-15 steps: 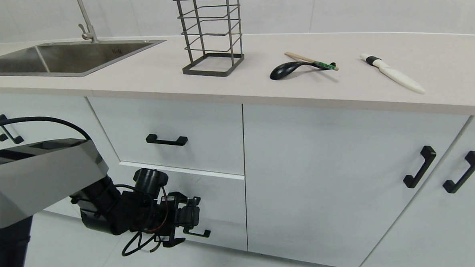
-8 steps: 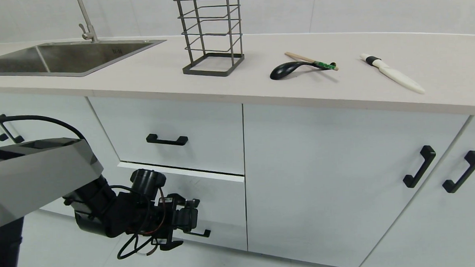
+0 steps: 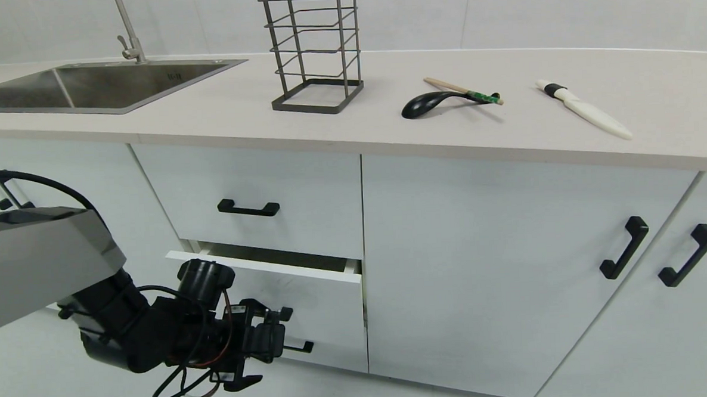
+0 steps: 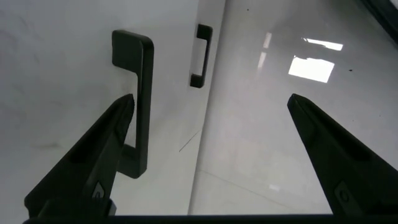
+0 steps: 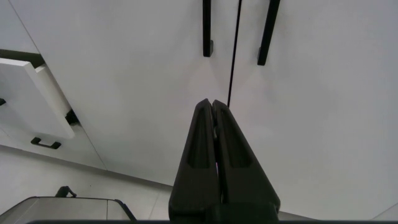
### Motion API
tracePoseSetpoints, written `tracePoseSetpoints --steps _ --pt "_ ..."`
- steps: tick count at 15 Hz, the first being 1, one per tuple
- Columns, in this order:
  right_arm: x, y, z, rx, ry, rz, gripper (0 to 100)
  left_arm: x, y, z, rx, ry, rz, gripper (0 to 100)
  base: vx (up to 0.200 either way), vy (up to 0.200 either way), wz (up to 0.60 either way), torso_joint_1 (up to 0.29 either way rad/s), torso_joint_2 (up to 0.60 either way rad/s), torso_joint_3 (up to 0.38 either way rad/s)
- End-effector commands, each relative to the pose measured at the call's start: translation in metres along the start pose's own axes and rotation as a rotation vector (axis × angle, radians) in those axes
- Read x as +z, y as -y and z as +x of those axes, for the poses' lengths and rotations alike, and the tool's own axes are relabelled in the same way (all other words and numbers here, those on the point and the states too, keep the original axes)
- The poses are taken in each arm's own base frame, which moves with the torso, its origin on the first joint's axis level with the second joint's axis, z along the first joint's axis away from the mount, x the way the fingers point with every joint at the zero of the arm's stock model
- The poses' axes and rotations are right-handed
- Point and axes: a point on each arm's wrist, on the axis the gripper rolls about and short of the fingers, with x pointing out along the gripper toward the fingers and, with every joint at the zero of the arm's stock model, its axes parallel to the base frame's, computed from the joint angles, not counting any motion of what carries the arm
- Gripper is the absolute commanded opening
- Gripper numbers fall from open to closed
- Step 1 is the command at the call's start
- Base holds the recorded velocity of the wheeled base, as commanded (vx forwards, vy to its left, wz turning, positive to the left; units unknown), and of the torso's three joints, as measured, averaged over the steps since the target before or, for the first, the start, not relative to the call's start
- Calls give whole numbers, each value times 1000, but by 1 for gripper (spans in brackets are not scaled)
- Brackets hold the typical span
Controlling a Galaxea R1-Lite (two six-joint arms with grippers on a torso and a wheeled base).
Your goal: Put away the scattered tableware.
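On the counter lie a black spoon [image 3: 426, 103], a pair of chopsticks [image 3: 462, 90] resting across the spoon's handle, and a white knife [image 3: 585, 109]. Below, the lower drawer [image 3: 316, 307] stands partly pulled out, with a dark gap showing above its front. My left gripper [image 3: 274, 340] is low at that drawer's black handle [image 3: 298, 346]. In the left wrist view the left gripper [image 4: 211, 102] is open wide, and the handle [image 4: 140, 106] sits just inside one finger [image 4: 102, 155]. My right gripper [image 5: 212, 107] is shut on nothing and faces the cabinet doors.
A wire rack [image 3: 314, 51] stands on the counter left of the spoon, and a sink [image 3: 98, 84] with a tap lies at the far left. The upper drawer [image 3: 252, 191] is closed. Two door handles [image 3: 624, 247] [image 3: 687, 255] stick out at the right.
The lower drawer has slid out from nearly closed to clearly ajar. My left arm has drawn back with the handle. The tableware has not moved.
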Motion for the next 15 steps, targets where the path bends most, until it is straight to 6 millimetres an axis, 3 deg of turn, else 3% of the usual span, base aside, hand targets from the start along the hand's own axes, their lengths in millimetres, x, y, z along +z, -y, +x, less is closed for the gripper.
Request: tracePoseSetpoints --steps 1,6,11,13,15 --pt "0 0 0 0 -2 0 0 4 9 -22 18 4 5 100 0 0 0 0 0 0" --pt "0 0 0 0 0 0 0 17 20 -75 120 59 36 100 0 0 0 0 0 0" --pt "0 0 0 -2 0 0 0 57 11 -118 294 191 50 100 0 0 0 0 0 0" --pt "0 0 0 -2 -2 0 0 67 1 -123 350 230 16 100 0 0 0 0 0 0" --pt "0 0 0 0 0 0 0 67 -8 -112 348 228 10 100 0 0 0 0 0 0"
